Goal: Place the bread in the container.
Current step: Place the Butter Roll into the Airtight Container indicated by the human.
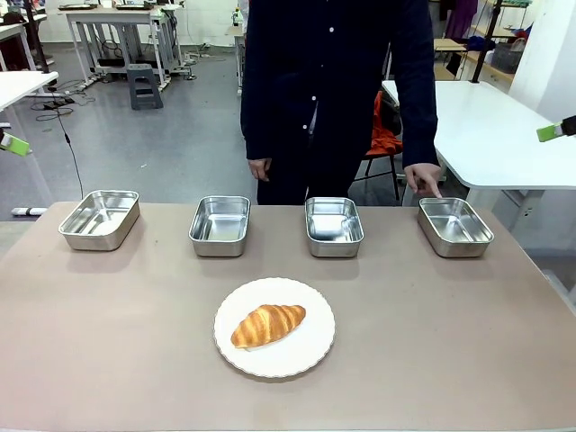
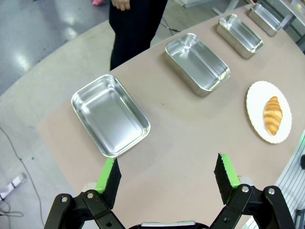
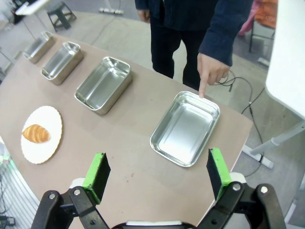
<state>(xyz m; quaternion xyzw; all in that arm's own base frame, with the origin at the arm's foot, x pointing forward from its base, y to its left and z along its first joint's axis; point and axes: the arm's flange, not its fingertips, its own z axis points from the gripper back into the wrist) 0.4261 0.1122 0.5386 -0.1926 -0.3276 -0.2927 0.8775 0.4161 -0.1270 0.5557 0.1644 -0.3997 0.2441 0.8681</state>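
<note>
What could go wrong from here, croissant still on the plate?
Four look-alike pans: only the person's finger marks the far-right pan, so a wrong pick is likely. That hand sits at its rim, a collision risk. The croissant could crush, or the plate could shift.

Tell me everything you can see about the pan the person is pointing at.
The pan is a small rectangular steel container, shiny, with rounded corners and a rolled rim. It stands upright and empty on the tan table, at the robot's right end of a row of four like pans. The person's fingertip rests at its far rim; nothing else touches it. The croissant lies apart, on the white plate.
</note>
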